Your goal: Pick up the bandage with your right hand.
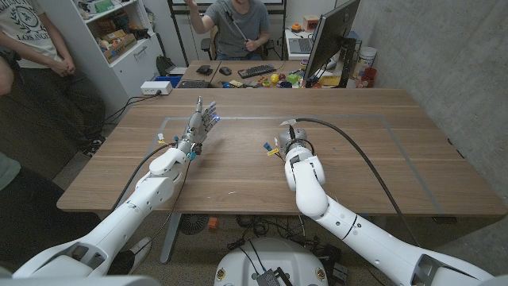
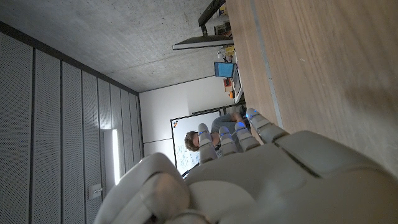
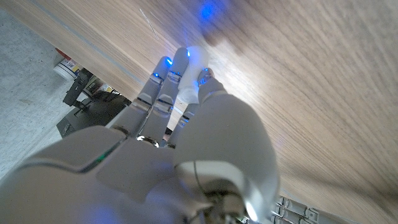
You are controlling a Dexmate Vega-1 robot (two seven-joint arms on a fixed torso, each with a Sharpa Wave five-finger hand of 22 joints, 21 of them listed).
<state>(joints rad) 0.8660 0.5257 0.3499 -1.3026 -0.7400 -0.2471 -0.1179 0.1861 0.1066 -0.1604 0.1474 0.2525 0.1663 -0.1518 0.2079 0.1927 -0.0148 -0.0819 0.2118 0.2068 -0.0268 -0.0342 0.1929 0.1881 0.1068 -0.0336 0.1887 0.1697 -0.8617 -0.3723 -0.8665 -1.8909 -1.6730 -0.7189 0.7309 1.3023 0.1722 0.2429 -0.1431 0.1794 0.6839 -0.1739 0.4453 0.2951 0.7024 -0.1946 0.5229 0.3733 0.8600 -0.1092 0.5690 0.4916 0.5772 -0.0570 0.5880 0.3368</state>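
Note:
My right hand (image 1: 279,145) hangs low over the middle of the wooden table (image 1: 381,167), fingers pointing down toward the wood. In the right wrist view a white, rounded bandage (image 3: 189,74) sits pressed between the fingers of my right hand (image 3: 180,93), whose fingertips glow blue close to the table top. The head view hides the bandage under that hand. My left hand (image 1: 201,121) is raised over the table's left part, fingers spread and pointing forward, holding nothing. In the left wrist view my left hand (image 2: 249,162) shows from the palm side.
A thin pale line (image 1: 357,118) marks a rectangle on the table. Behind the far edge stands a desk with a monitor (image 1: 329,40), a keyboard (image 1: 256,71) and small items. A person (image 1: 238,28) sits there; another person (image 1: 36,48) stands at the left.

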